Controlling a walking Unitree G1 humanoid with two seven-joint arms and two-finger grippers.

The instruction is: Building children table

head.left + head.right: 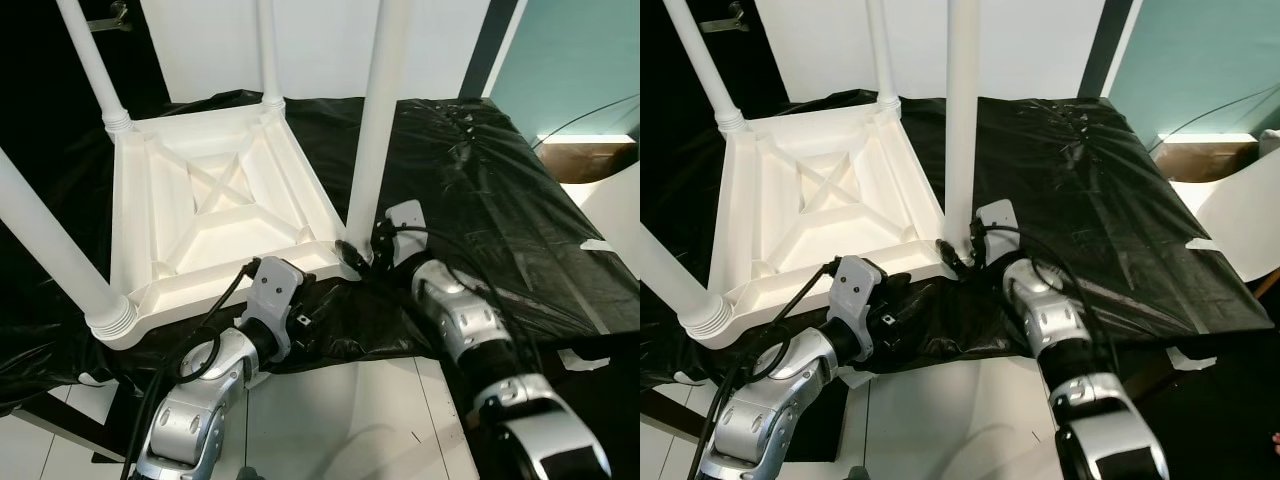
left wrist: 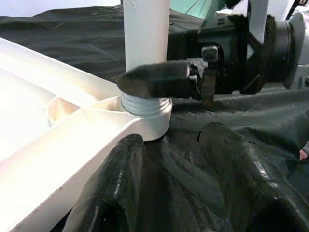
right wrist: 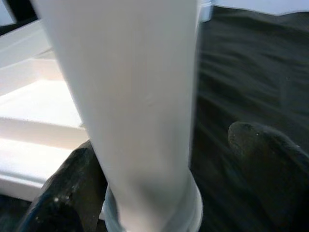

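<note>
I see the white table (image 1: 215, 205) upside down on the black-sheeted worktop (image 1: 500, 200). My right gripper (image 3: 159, 193) has its fingers around the near leg (image 1: 378, 120), one touching; left gripper (image 2: 169, 159) hovers open beside that corner.

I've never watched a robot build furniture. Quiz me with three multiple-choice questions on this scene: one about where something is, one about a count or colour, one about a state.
1. Where is the right gripper?
A. at the base of the nearest table leg
B. resting on the floor
C. up at the far corner of the table

2. How many legs stand up from the white table?
A. one
B. two
C. four

3. How does the table lie?
A. upside down
B. on its side
C. upright on its legs

Answers:
1 A: its fingers flank the leg just above the threaded socket.
2 C: a leg rises from each corner.
3 A: its ribbed underside faces up, on the black sheet.
</note>
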